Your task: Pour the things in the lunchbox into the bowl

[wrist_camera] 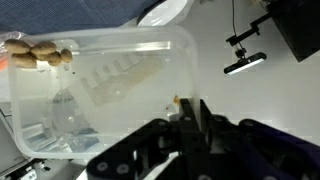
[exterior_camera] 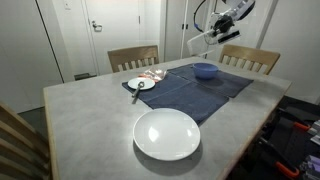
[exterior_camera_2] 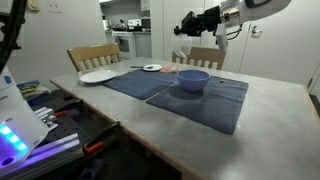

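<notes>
**Box [exterior_camera: 197, 43] held high above the bowl [exterior_camera: 205, 71]**

In an exterior view the gripper [exterior_camera: 211, 38] hangs well above the table [exterior_camera: 90, 115]. The box is a pale shape at its tip. It sits roughly over the bowl on the dark cloth [exterior_camera: 190, 92], well apart from it.

In an exterior view the gripper [exterior_camera_2: 190, 23] again stands high over the bowl [exterior_camera_2: 193, 80]. The box is a pale shape there under the fingers.

In the wrist view the fingers [wrist_camera: 201, 115] are pinched shut on the near rim of the box [wrist_camera: 110, 95]. Its long axis runs away from them across the picture. The brown bits [wrist_camera: 38, 55] lie bunched in the far corner, well away from the grip. The bowl is out of this view. The pour likely depends on tipping that far end down while it stays over the bowl.
</notes>
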Tool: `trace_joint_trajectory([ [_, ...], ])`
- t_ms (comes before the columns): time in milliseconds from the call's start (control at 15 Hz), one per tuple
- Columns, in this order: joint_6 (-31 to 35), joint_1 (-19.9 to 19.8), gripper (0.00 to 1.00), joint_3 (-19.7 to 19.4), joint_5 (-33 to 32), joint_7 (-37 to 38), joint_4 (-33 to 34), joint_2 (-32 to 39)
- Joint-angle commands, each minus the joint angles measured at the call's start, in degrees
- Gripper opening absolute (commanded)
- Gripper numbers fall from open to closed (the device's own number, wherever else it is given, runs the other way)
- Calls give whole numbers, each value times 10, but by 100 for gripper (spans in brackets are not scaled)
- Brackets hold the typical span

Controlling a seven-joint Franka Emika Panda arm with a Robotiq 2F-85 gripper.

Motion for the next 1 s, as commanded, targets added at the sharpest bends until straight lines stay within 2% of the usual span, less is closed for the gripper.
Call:
trace_joint_trajectory([
  [0,-38,-6,2,9,38,51,58,49],
  [533,-16,-13,2,3,121,124,62,75],
  [667,-11,-8,2,-1,126,148,60,67],
  [933,49,21,2,-28,99,248,40,33],
])
